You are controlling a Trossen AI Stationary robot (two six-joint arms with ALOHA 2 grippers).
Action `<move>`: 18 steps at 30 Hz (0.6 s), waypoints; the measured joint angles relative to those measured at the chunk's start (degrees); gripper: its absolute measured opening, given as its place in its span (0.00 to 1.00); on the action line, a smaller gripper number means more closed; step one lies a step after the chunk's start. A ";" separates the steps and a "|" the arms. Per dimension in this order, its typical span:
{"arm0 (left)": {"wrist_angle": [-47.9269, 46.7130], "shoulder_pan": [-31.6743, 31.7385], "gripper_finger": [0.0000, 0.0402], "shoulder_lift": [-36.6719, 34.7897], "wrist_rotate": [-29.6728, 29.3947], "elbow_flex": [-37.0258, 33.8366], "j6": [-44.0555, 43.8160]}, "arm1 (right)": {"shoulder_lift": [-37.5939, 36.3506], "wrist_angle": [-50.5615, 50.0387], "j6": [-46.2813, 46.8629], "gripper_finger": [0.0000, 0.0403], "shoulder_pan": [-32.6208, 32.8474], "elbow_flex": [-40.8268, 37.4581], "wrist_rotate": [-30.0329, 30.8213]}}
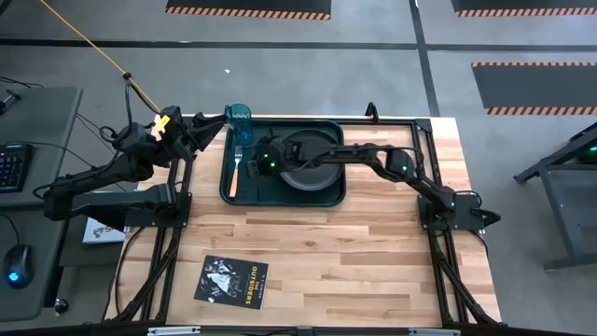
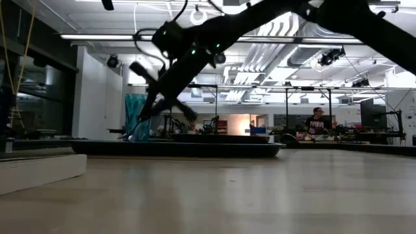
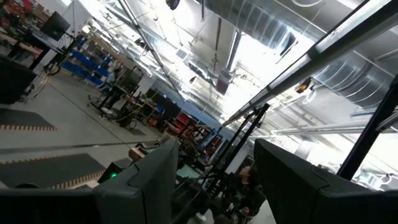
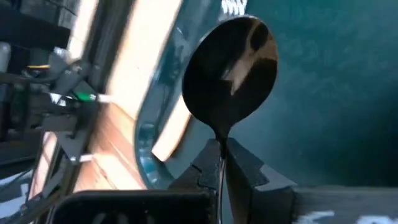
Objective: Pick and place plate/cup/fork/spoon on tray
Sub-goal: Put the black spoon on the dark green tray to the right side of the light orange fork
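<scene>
From the high view I could not make out the spoon (image 4: 230, 78); the right arm covered it, and much of the plate (image 1: 312, 168) as well. Only the right wrist view showed it plainly: the right gripper (image 4: 222, 163) had its jaws clenched on the thin handle, the oval bowl above the green floor of the tray (image 1: 280, 194). The fork (image 1: 236, 168) lay along the tray's left edge in the high view, its tines in plain view just below the cup (image 1: 239, 119), which stood at the tray's upper left corner. The left gripper (image 3: 214, 180) sat upper left of the desk (image 1: 354, 252), pointed roughly level, tilted slightly upward, jaws released and holding nothing. I counted one plate, one cup, one fork, one spoon, one tray. One black booklet (image 1: 231, 280) lay lower left.
</scene>
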 joint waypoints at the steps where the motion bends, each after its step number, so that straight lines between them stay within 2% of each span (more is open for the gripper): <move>1: 0.01 0.00 0.51 -0.01 0.00 0.00 0.01 | 1.02 -0.01 1.32 0.00 -0.01 0.57 -0.34; 7: -0.01 0.00 0.51 -0.01 0.02 0.00 0.00 | 4.53 1.31 7.22 0.00 -0.21 2.15 0.46; 18: -0.06 -0.02 0.51 0.01 0.04 0.00 0.00 | 6.07 1.60 12.97 0.00 -0.64 2.16 3.51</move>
